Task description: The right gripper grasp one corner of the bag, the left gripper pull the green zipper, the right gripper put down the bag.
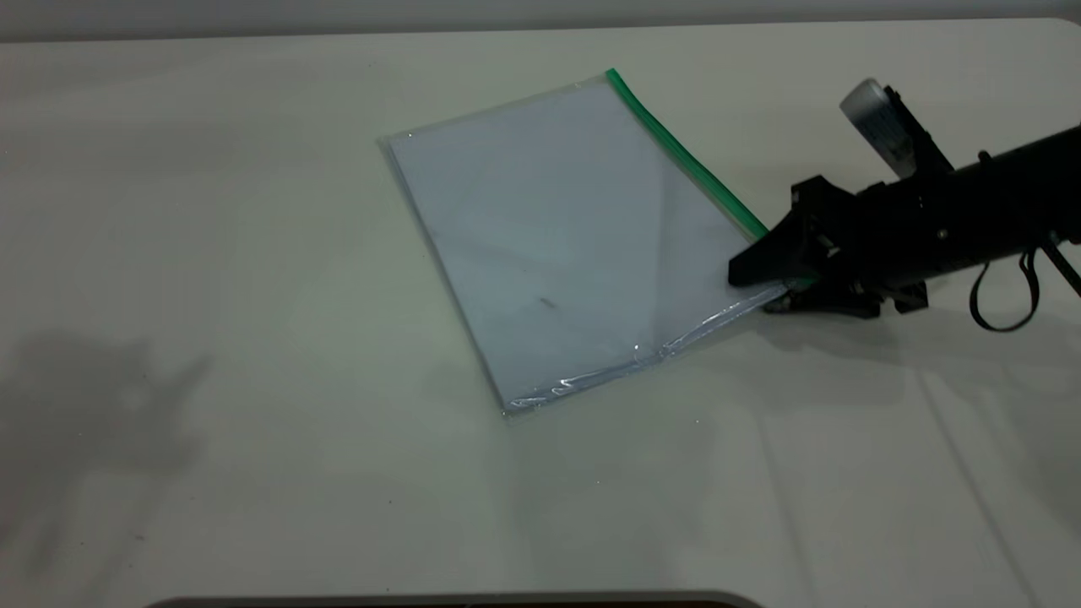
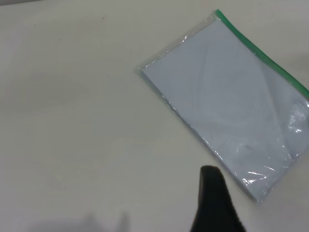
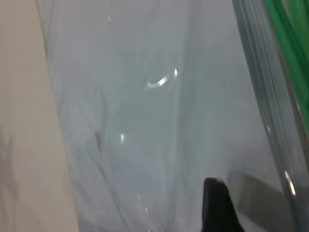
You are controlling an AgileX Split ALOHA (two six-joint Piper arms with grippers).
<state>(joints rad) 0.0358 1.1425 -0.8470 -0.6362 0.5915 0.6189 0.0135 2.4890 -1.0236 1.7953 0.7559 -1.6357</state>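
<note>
Nearest the exterior camera, the table (image 1: 253,473) carries the bag (image 1: 557,245) at its middle, green zipper (image 1: 684,156) along the edge toward 2 o'clock. At 3 o'clock the right tool (image 1: 773,287) is part open around the bag's zipper-end corner, 1 jaw above and 1 below. Only 1 dark tip of the left tool (image 2: 215,205) shows near the bag's near corner; its state cannot be told.
</note>
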